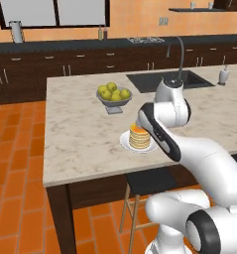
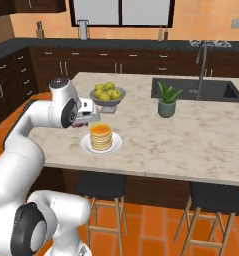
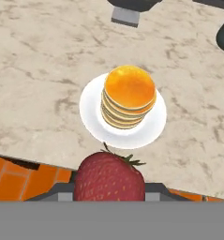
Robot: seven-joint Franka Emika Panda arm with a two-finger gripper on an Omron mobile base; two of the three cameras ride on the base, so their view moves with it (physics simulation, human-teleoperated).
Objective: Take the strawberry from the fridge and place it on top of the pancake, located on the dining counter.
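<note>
Carry step was nearly done: jaws pinched the strawberry [image 3: 109, 176], hanging just short of the pancake [image 3: 129, 96] on the bench [image 3: 38, 70]. Next move probably needed a small nudge forward over the stack, then release.

Seeded, matt red strawberry [image 3: 109, 177] at bottom centre; glossy golden pancake [image 3: 129, 96] on a smooth white plate [image 3: 91, 108]; counter [image 3: 38, 70] marbled beige stone, matt.

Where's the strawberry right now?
The strawberry is held in the pincer, at the bottom of the hand view, above the near edge of the dining counter and just short of the pancake.
</note>
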